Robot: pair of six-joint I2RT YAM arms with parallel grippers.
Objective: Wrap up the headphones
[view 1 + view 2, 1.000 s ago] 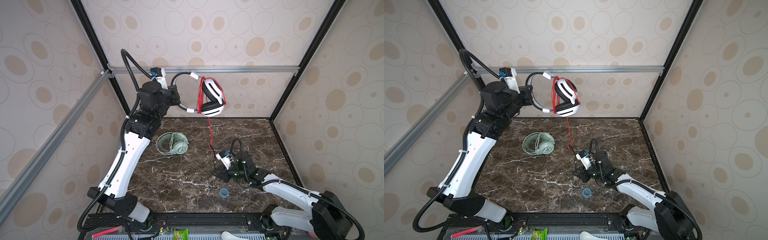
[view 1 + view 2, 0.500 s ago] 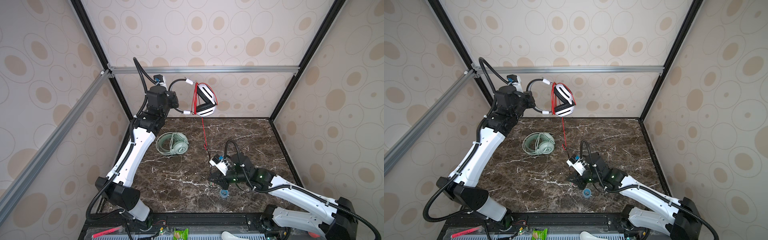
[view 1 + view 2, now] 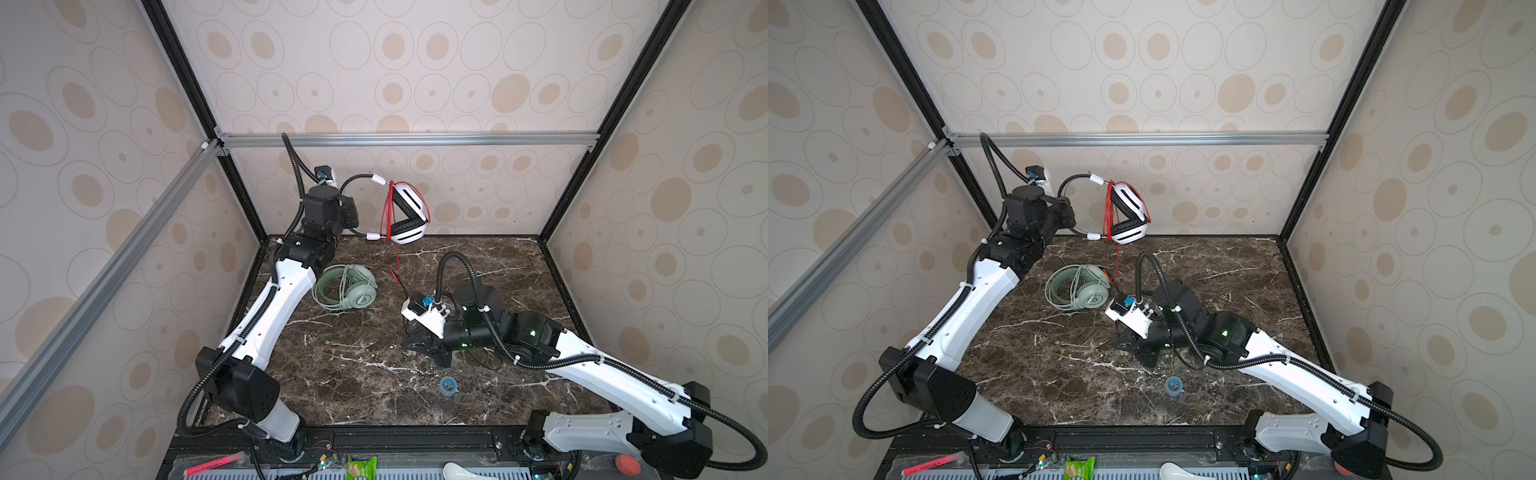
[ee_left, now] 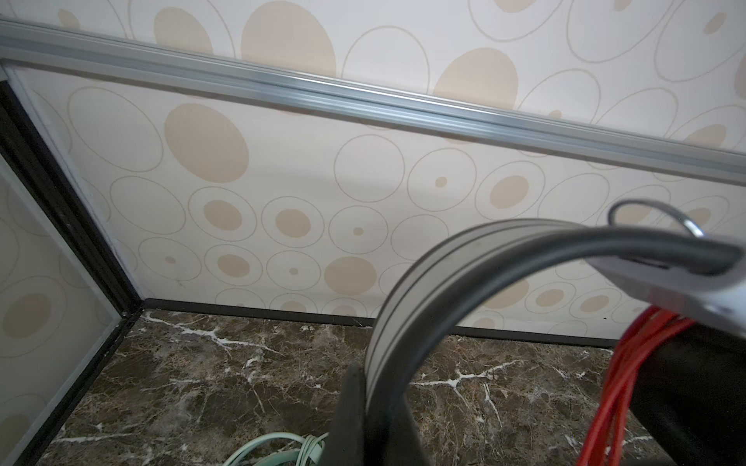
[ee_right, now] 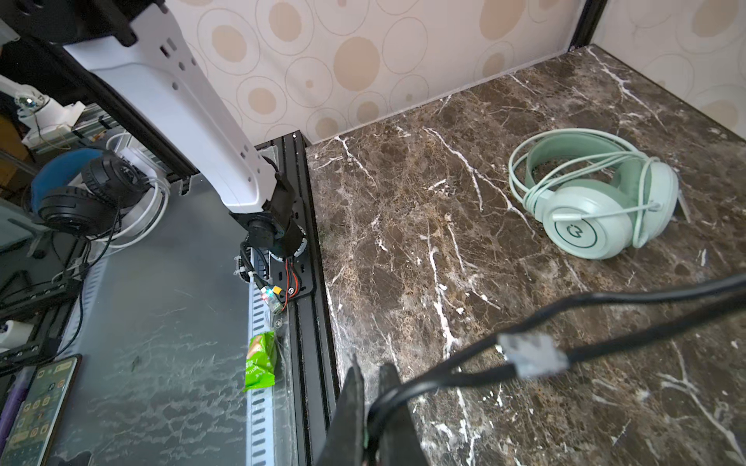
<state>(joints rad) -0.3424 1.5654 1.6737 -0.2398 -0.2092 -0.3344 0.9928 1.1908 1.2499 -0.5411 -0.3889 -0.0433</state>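
My left gripper (image 3: 351, 216) (image 3: 1069, 217) (image 4: 375, 389) is shut on the grey-black headband of the white-and-black headphones (image 3: 409, 212) (image 3: 1130, 214), held up near the back wall. The red cord (image 3: 388, 212) (image 4: 621, 387) is looped around the ear cups, and one strand runs down towards my right arm. Well above the table, my right gripper (image 3: 409, 345) (image 3: 1122, 345) (image 5: 369, 389) is shut on a thin black cord (image 5: 444, 379) that forks at a grey piece (image 5: 529, 355). The mint green headphones (image 3: 349, 287) (image 3: 1080, 287) (image 5: 597, 201) lie flat on the table, their cord wound around them.
A small blue round thing (image 3: 449, 385) (image 3: 1174, 385) lies on the marble table (image 3: 353, 374) in front of my right gripper. A green packet (image 5: 260, 359) and a pink marker (image 3: 212, 465) lie by the front rail. Off the table are black headphones (image 5: 93, 193) and a phone (image 5: 36, 407).
My left arm has drawn the white-and-black headphones back and a little lower towards the back wall. My right gripper has risen higher over the table with the cord in it.
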